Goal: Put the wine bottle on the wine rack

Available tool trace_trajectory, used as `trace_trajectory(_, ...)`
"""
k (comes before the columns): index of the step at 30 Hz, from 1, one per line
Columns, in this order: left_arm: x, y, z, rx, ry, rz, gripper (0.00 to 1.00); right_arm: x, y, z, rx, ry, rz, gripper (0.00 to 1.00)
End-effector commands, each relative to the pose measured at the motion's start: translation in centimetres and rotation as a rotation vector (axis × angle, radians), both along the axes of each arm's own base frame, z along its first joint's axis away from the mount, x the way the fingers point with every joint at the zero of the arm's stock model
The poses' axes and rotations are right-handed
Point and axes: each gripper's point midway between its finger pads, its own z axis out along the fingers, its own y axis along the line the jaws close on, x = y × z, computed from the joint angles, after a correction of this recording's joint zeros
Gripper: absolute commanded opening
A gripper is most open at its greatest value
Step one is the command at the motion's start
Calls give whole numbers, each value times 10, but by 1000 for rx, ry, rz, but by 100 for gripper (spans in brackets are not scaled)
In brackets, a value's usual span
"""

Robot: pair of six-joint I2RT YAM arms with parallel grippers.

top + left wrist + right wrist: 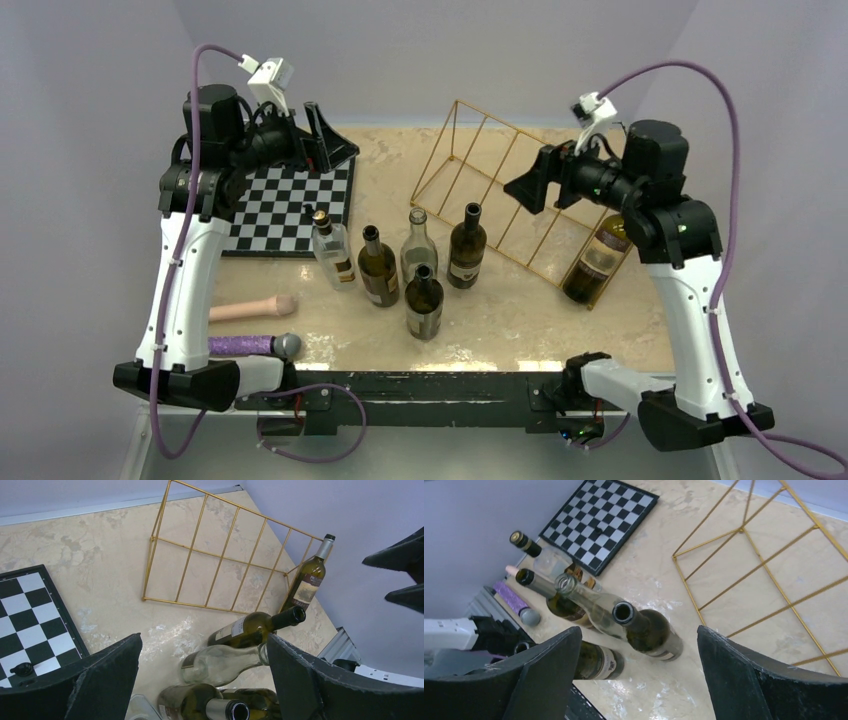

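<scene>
While left fingers [100, 680] and right fingers [744, 680] hang spread and empty, one wine bottle [597, 262] leans at the near right end of the wine rack [510, 195]; five upright bottles [418, 255] wait left of it, seemingly spaced for grasping.

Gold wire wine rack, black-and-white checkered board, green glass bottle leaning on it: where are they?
Gold wire wine rack [222, 556], left wrist view, bar crossing.
Black-and-white checkered board [290, 210], top view, middle squares.
Leaning green glass bottle [590, 270], top view, lower body.

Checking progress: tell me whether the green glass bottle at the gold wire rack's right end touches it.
Touching. Left wrist view: the green glass bottle leans tilted against the end bars of the gold wire rack.
</scene>
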Motion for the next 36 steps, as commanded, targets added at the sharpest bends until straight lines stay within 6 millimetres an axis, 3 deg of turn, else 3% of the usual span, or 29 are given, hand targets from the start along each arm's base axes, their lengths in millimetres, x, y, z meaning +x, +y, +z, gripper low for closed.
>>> trace_trajectory(1,-10,-2,31,-42,-98,-3,98,-5,18,-4,-67,-116,40,88)
trace_trajectory(7,-6,-1,32,-57,-87,19,98,-11,44,-23,-59,-160,73,84)
trace_trajectory(17,1,1,24,-63,-47,56,96,10,76,-84,-115,-105,57,88)
trace_trajectory(29,1,3,19,-58,-23,69,95,29,92,-126,-165,-108,-69,59)
trace_trajectory(34,2,4,19,-54,-21,74,95,32,88,-139,-213,-92,-95,58)
trace_trajectory(36,2,4,20,-53,-25,72,95,33,89,-140,-224,-97,-87,53)
